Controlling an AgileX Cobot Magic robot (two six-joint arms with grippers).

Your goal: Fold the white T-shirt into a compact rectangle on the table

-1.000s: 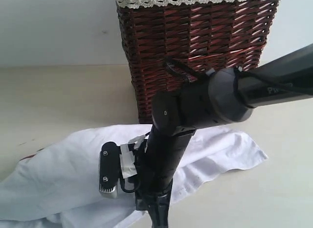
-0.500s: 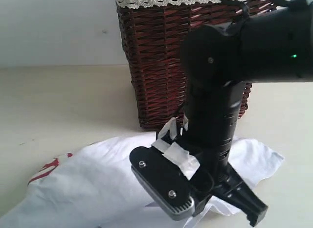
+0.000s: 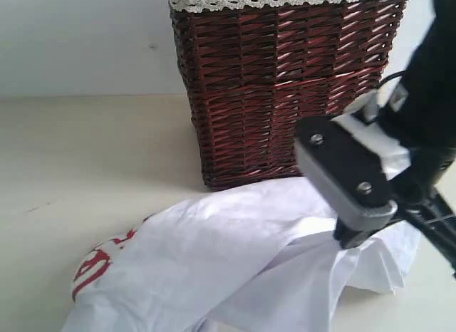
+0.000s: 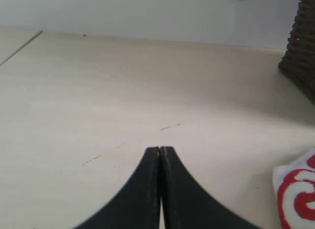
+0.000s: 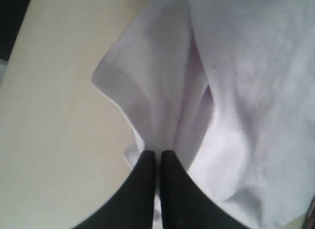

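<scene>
Within the last second the right arm swings out of the middle of the exterior view to about 3 o'clock and rises, and the white T-shirt (image 3: 214, 253) goes with it. The cloth that lay low and flat now stands up in a peaked ridge under the arm, and the red lettering (image 3: 96, 264), which was barely showing at the shirt's far end, is dragged into plain sight at about 8 o'clock. I judge this to be a lift-and-carry of one edge, the opening of a fold rather than its finish, as the shirt is a loose, rumpled heap and no rectangle. It lies across the lower half of the table (image 3: 85, 154), from 8 o'clock to 4 o'clock, just in front of the wicker basket (image 3: 285, 83) at 12 o'clock. The right gripper (image 5: 157, 154) is pinched nearly closed on a gathered fold, with pleats of white cloth running into its tips. The left gripper (image 4: 160, 150) has its tips pressed together with nothing between them. It sits over bare table, apart from the shirt's printed end (image 4: 298, 199).
</scene>
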